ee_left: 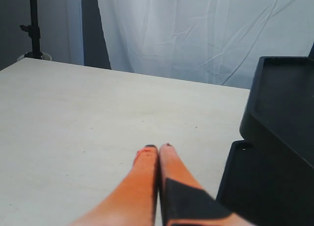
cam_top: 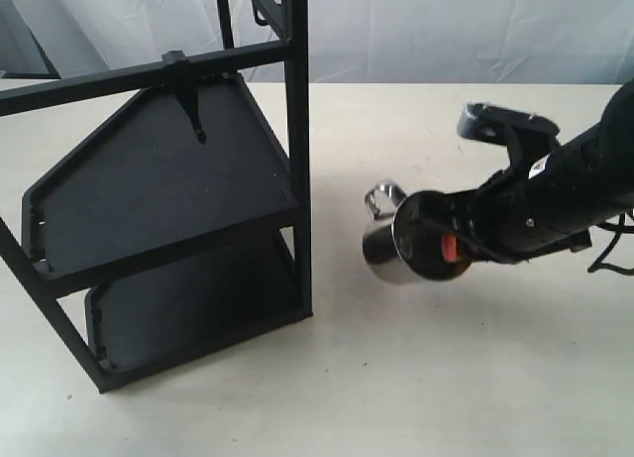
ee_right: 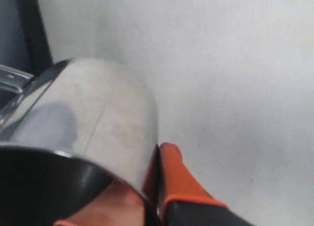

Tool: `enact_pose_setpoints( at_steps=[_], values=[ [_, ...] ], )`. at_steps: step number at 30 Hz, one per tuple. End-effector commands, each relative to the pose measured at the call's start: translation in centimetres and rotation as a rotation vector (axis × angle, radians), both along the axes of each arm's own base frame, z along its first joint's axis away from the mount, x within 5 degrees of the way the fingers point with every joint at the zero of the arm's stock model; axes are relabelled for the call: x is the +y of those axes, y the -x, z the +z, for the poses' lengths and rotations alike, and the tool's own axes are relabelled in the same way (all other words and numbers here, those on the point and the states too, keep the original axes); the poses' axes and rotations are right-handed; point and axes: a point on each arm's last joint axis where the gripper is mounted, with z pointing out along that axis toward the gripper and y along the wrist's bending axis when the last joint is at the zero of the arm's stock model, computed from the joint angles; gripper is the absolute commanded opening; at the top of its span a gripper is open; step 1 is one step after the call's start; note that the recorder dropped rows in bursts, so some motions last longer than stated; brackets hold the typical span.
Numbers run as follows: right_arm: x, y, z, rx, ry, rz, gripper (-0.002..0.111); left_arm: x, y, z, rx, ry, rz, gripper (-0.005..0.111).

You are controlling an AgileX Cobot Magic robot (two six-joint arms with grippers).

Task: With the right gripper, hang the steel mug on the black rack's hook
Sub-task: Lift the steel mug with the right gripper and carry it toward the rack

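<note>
The steel mug [cam_top: 388,251] is tipped on its side just above the table, right of the black rack [cam_top: 295,130], with its looped handle [cam_top: 384,196] pointing up. My right gripper [cam_top: 436,244] is shut on the mug's rim, one finger inside the mug and one outside. The right wrist view shows the mug wall [ee_right: 98,113] pinched at the right gripper [ee_right: 158,152], the orange outer finger [ee_right: 174,172] pressed against it. A small thin hook [cam_top: 261,19] hangs from the rack's top bar, well above and left of the mug. My left gripper [ee_left: 158,146] is shut, holding nothing.
A longer hook with a blocky top [cam_top: 188,90] hangs on the rack's front bar over the upper shelf [cam_top: 158,179]. The lower shelf [cam_top: 188,308] sits below. The rack's shelves [ee_left: 284,118] stand close beside the left gripper. A white curtain [cam_top: 446,31] backs the table.
</note>
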Motion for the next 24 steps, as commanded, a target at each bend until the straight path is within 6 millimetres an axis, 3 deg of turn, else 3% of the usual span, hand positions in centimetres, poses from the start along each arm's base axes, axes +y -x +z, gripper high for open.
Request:
enact_pose_setpoints(
  at_steps=[1,9,15,24],
  values=[
    [-0.1,-1.5,2.0,-0.214,-0.07,-0.107,-0.001,0.0,0.0,0.1,-0.012,0.011,0.003,0.002],
    [-0.4,-4.2,4.6,-0.54,-0.147,-0.255,-0.001,0.0,0.0,0.1,-0.017,0.032,0.002,0.002],
    [1.0,-7.4,6.5,-0.598,-0.153,-0.22,-0.001,0.0,0.0,0.1,-0.017,0.032,0.002,0.002],
    [3.5,-9.9,6.3,-0.6,-0.133,-0.139,-0.001,-0.1,0.0,0.2,-0.02,0.045,0.001,0.002]
  ],
)
